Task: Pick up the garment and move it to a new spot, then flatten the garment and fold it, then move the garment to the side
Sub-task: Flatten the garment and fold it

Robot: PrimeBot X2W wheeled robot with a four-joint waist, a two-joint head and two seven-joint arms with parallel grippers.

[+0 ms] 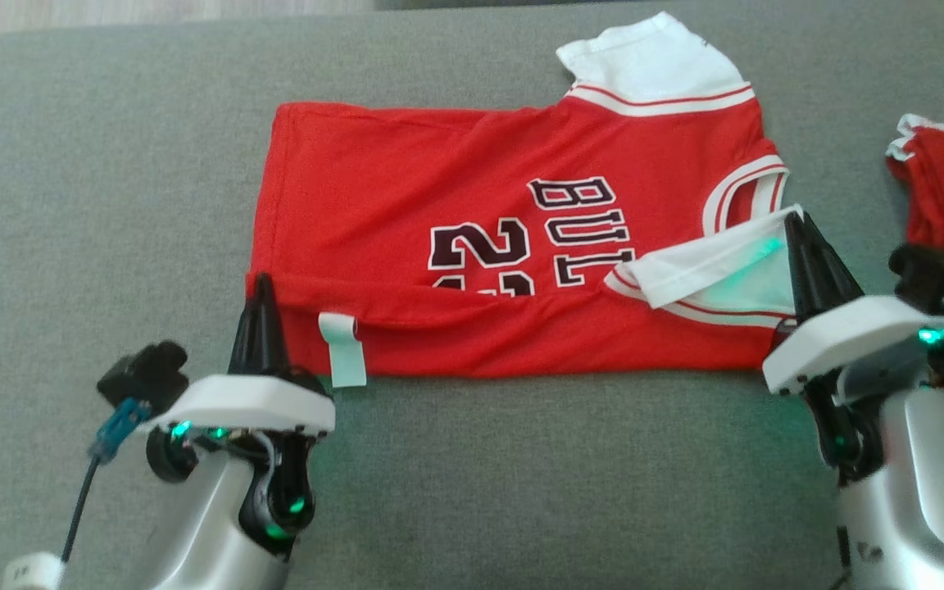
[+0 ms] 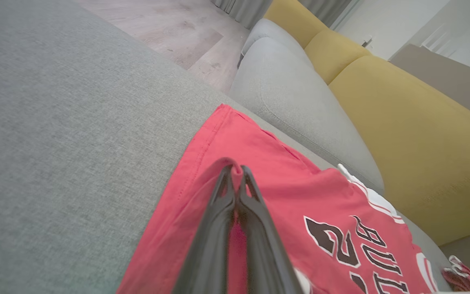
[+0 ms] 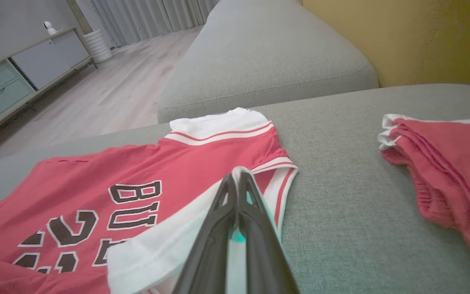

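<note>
Claws first: found left claw (image 1: 263, 287) and right claw (image 1: 796, 223) pinched shut on near flap of shirt (image 1: 439, 180), apparently. Feared uneven pull skewing fold, or thin pinch slipping.

We are in a home, in its living room. We look down on a grey fabric sofa seat (image 1: 111, 205), with a grey cushion (image 3: 259, 61) and mustard-yellow backrests (image 2: 414, 134) beyond it. We see pale wood flooring (image 3: 96, 102), long grey curtains (image 3: 149, 18) and a low cabinet (image 3: 18, 73) with drawers, a small white camera (image 3: 48, 27) on top.
</note>
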